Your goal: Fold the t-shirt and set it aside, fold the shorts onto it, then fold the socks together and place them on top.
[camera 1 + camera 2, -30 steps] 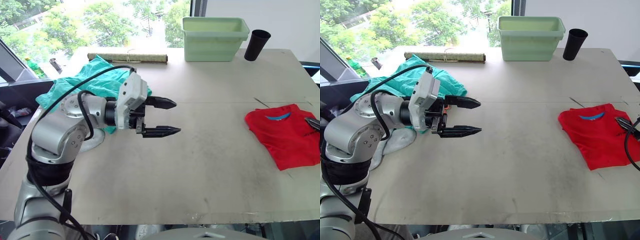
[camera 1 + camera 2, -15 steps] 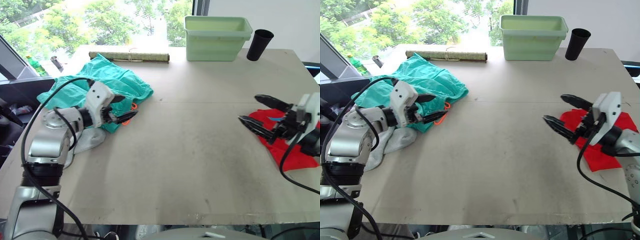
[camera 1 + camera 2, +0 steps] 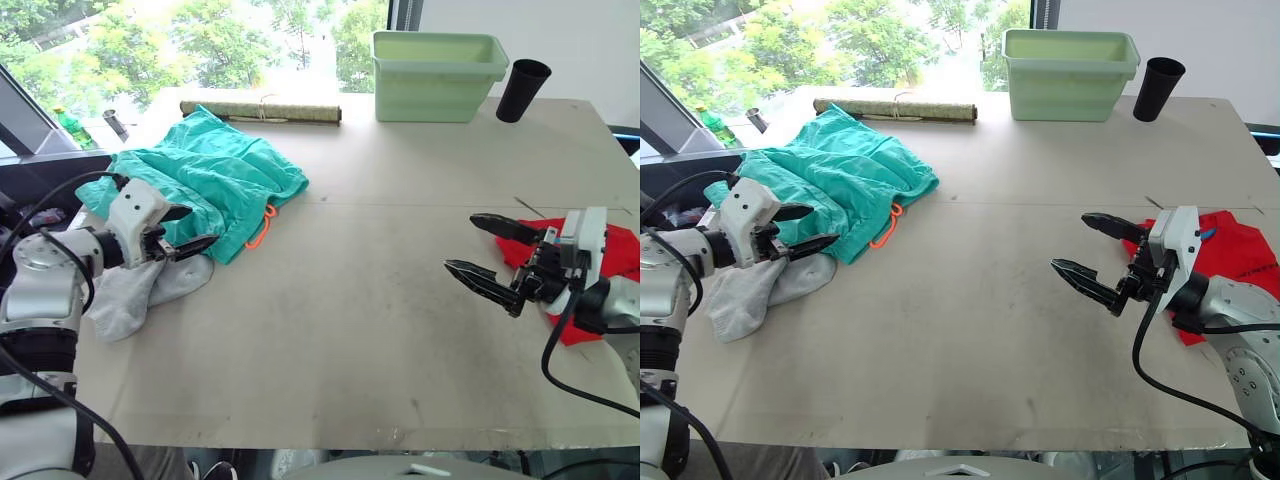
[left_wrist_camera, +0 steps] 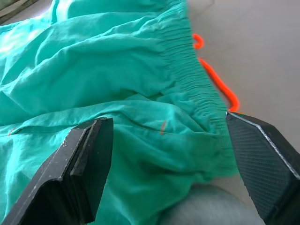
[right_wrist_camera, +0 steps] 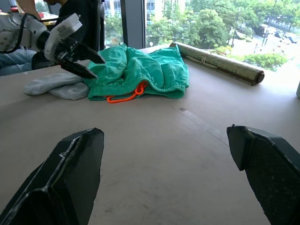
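Far left of table (image 3: 330, 330): socks (image 3: 135, 295), light grey, lying in a rumpled heap near the table's left edge, partly tucked under the near hem of the shorts. Just above them: left gripper (image 3: 190, 230), fingers spread apart and holding nothing, tips pointing rightward over the near edge of the shorts (image 3: 205, 175). Shorts teal-green, rumpled, spread from the left edge toward the middle of the far half of the table; orange drawstring (image 3: 262, 225) trailing off the waistband onto bare tabletop. Behind the shorts, along the far edge: rolled mat (image 3: 260, 111), lying flat. Centre of the table bare. Far edge, right of centre: pale green bin (image 3: 440, 62), upright; just beside it, to the right, black cup (image 3: 523, 90), mouth up. Right side: right gripper (image 3: 482, 248), fingers wide apart and empty, hovering above the tabletop with tips pointing leftward. Behind that gripper, at the right edge: t-shirt (image 3: 1230, 262), bright red, folded flat, partly hidden by the right arm, well apart from shorts and socks.
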`<state>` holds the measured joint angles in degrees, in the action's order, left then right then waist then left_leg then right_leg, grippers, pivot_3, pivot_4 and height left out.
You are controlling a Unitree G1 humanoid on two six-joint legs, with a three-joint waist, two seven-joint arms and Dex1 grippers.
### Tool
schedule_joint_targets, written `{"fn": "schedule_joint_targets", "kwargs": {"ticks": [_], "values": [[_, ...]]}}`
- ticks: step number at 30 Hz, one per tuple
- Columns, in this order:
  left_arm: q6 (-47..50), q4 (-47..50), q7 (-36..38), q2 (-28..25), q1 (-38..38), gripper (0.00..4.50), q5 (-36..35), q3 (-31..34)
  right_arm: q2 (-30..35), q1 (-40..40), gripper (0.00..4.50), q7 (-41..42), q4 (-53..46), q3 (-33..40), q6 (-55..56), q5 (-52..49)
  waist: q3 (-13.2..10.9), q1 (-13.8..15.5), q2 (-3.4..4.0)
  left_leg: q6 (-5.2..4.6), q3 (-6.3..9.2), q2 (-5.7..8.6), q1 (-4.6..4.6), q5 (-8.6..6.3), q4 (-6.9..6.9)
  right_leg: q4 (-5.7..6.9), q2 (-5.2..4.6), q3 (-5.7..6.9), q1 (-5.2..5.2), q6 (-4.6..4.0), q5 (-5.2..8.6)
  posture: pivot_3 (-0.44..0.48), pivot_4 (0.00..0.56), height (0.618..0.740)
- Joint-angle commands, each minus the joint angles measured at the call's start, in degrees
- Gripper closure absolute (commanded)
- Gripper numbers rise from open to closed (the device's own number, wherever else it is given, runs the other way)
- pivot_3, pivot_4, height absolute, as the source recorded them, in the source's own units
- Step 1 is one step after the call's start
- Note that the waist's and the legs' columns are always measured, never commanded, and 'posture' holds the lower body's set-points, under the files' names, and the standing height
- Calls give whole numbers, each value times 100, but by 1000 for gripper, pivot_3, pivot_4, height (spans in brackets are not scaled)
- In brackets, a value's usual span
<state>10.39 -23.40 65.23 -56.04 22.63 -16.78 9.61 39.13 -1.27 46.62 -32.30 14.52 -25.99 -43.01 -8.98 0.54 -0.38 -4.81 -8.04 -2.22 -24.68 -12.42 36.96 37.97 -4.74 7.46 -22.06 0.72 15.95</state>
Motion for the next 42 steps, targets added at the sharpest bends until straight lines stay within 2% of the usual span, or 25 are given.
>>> {"fn": "schedule_joint_targets", "kwargs": {"ticks": [1, 9, 13, 14, 17, 19, 21, 22, 23, 25, 28, 32, 35, 37, 40, 42], "values": [[394, -189, 560, -278, 45, 406, -73, -53, 12, -22, 71, 57, -131, 106, 123, -68, 0, 0, 0, 0, 0, 0, 0, 0, 0, 0, 0, 0, 0, 0, 0, 0, 150, 737], [-694, -1749, 631, 293, 1232, 406, 811, -835, 1, 50, 71, 199, -153, -90, 223, 79, 3, 48, -9, -9, 2, 4, -9, 4, 9, 1, -1, 9, 1, 1, -1, 0, 150, 737], [-1423, -2266, 726, 530, 1483, 406, 1407, -1384, -36, 31, 71, 152, -152, -75, 263, 106, 6, -7, -14, -28, 1, 5, -10, 10, 12, 2, -1, 7, 0, 2, -1, 0, 150, 737], [-1520, -2322, 799, 559, 1506, 939, 1450, -1444, -37, 40, 0, 152, -155, -70, 271, 114, 6, -11, -14, -30, 0, 4, -9, 10, 12, 4, 0, 7, 0, 1, -1, 0, 150, 737], [-1512, -2247, 1237, 597, 1558, 2077, 1465, -1587, -34, 100, 0, 122, -179, 0, 289, 133, 8, 6, -11, -30, 1, 3, -6, 11, 10, 11, 2, 8, 0, 0, -1, 0, 150, 737], [-1468, -2170, 1333, 625, 1669, 3112, 1471, -1620, -29, 128, 0, 105, -192, 33, 301, 133, 8, 15, -11, -30, 1, 3, -6, 11, 11, 10, 2, 8, 0, 0, 0, 0, 150, 737], [-1273, -1963, 1381, 705, 1823, 3773, 1417, -1609, -31, 153, 0, 80, -202, 62, 314, 136, 8, 30, -11, -31, 1, 3, -7, 11, 14, 9, 1, 8, 0, 0, -1, 0, 150, 737], [-912, -1591, 1432, 808, 1920, 4214, 1279, -1597, -39, 175, 0, 56, -205, 86, 330, 150, 8, 41, -12, -31, 1, 3, -8, 11, 17, 9, 0, 8, 1, 1, -1, 0, 150, 737], [-645, -1318, 1469, 879, 1975, 4470, 1187, -1582, -43, 190, 0, 39, -206, 100, 343, 159, 8, 50, -12, -31, 2, 4, -10, 11, 20, 9, -1, 9, 2, 1, -1, 0, 150, 737], [71, -422, 1538, 1082, 1954, 4470, 902, -1591, -55, 224, 0, -3, -206, 132, 370, 166, 6, 52, -15, -35, 4, 6, -15, 9, 27, 9, -2, 9, 2, 1, -1, 0, 150, 737], [1508, 977, 1148, 1671, 2011, 4470, 484, -1719, -59, 260, 0, -54, -197, 162, 394, 191, 6, 47, -17, -41, 5, 7, -18, 7, 35, 8, -3, 8, 14, 2, -2, 0, 150, 737], [2550, 1876, 488, 2483, 2176, 4470, 382, -2059, -19, 349, 0, -60, -108, 269, 427, 235, 6, 6, -17, -44, 9, 7, -9, 5, 40, 8, 6, 7, 27, 4, -2, 0, 150, 737], [2845, 2012, 36, 3104, 2231, 4470, 553, -2497, 108, 448, 0, -17, 17, 363, 443, 364, 7, 22, -15, -42, 9, 2, -2, 6, 40, 12, 20, 4, 32, 4, -1, 0, 150, 737], [2612, 1814, -262, 3504, 2221, 4470, 874, -2945, 173, 533, 0, 4, 97, 476, 429, 408, 7, 25, -14, -42, 9, 2, -2, 7, 40, 12, 23, 2, 31, 5, -1, 0, 150, 737], [2316, 1469, -640, 4017, 2240, 4470, 1115, -3285, 268, 683, 0, 28, 173, 592, 419, 507, 6, 46, -15, -42, 9, 2, -2, 7, 41, 10, 24, 1, 34, 5, -1, 0, 150, 737], [2131, 1369, -682, 4271, 2211, 3560, 1136, -3427, 334, 815, 0, 21, 206, 626, 375, 607, 6, 40, -15, -42, 9, 3, -4, 7, 43, 9, 24, 0, 34, 5, -1, 0, 150, 737]]}}
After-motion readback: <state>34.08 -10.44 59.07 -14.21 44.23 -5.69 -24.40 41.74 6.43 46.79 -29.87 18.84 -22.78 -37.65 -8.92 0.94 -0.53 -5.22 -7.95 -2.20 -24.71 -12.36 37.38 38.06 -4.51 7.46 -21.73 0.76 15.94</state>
